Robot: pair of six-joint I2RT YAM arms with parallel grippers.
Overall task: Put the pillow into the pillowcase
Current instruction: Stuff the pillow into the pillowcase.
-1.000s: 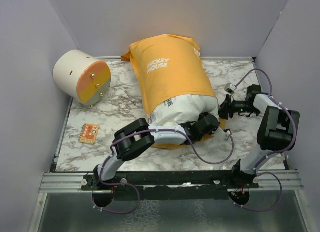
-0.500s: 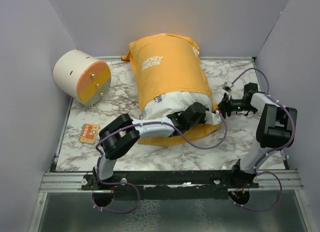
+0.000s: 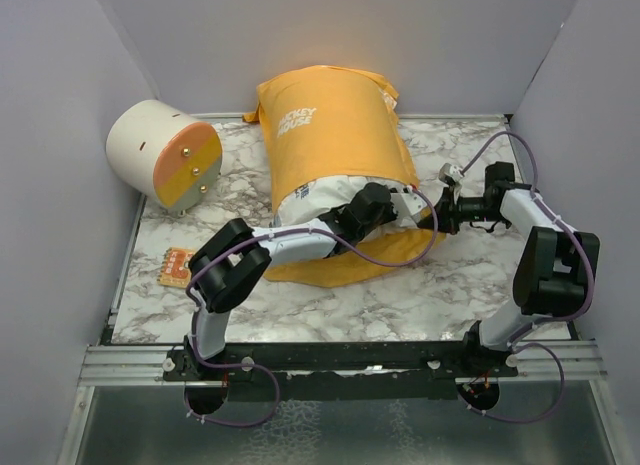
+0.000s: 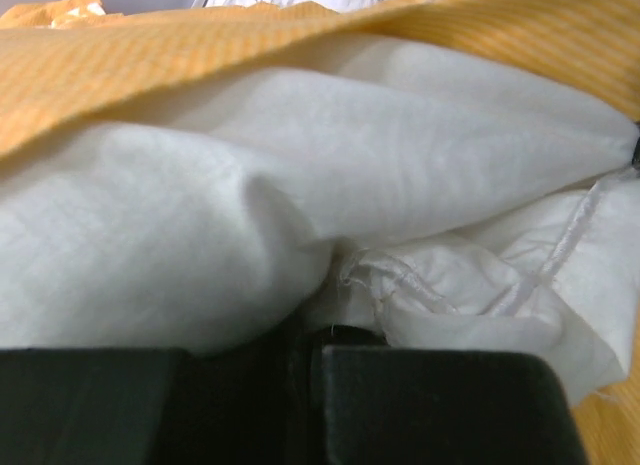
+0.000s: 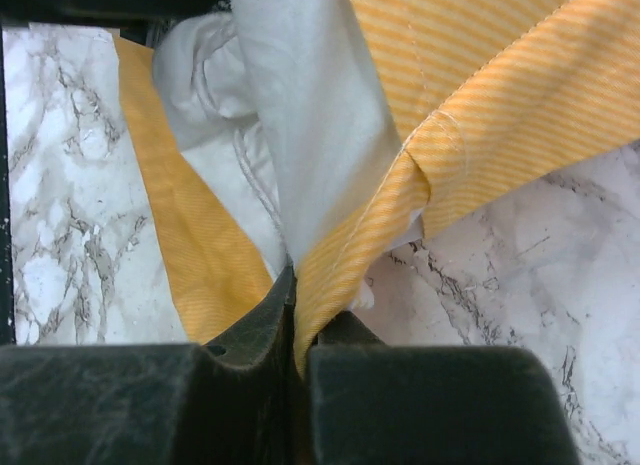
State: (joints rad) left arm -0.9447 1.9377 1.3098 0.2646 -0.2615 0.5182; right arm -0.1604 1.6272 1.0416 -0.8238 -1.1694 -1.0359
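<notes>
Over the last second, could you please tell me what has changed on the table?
The left gripper pushed the pillow deeper into the pillowcase; less white shows. The right gripper, pinching the pillowcase hem, shifted leftward. The cream-and-orange cylinder and orange card stayed put.

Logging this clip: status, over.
End effectors: left shut on pillow, right shut on pillowcase hem. Pillow mostly inside, near end out. Nothing blocking.

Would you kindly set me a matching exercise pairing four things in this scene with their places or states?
Things: 1 pillow; 2 pillowcase; 3 cylinder; 4 right gripper.
States: A lying on its side at the far left; B shut on orange fabric; C mostly covered, white end showing; D lettering side up.
Pairs: 1-C; 2-D; 3-A; 4-B.
</notes>
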